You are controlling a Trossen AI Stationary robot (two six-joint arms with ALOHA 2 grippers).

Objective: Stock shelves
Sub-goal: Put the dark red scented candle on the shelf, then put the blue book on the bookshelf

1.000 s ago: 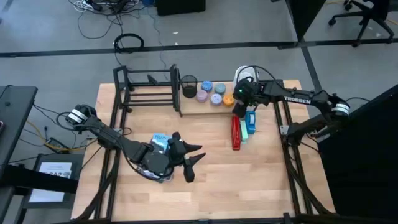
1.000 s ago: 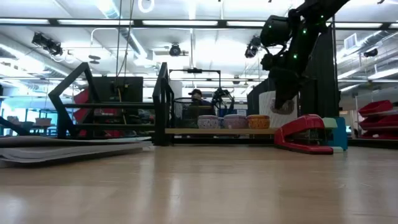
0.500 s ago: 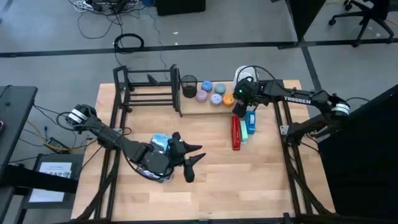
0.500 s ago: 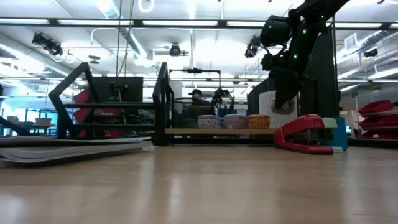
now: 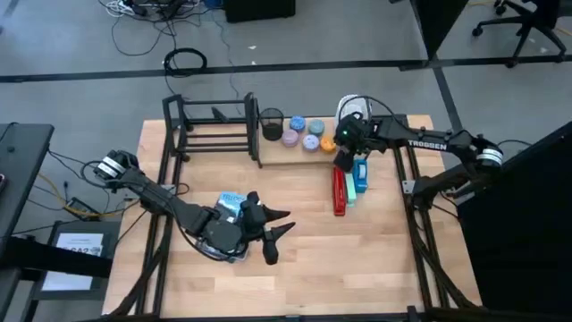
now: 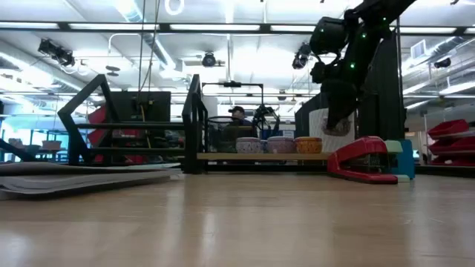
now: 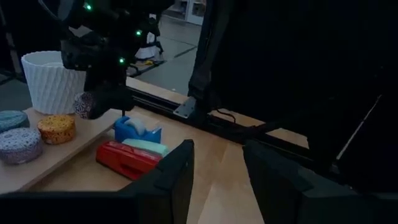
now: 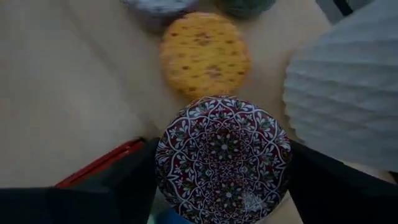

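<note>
**High view: right gripper holds a patterned tin above the shelf board**

High view shows a pale wooden counter (image 5: 295,259) on a grey floor strewn with cables. The shelves (image 5: 214,130) stand at its far edge, black tube rack joined to a narrow board carrying round tins (image 5: 301,131). The right gripper (image 8: 221,199) is clamped on a dark red patterned tin (image 8: 224,155), beside a ribbed white pot (image 7: 46,81). The left gripper (image 5: 273,234), fingers spread, hovers over bare wood, the arm's wrist above a blue-and-white object (image 5: 231,204) it mostly hides. A red stapler (image 5: 339,190) lies nearby.
</note>
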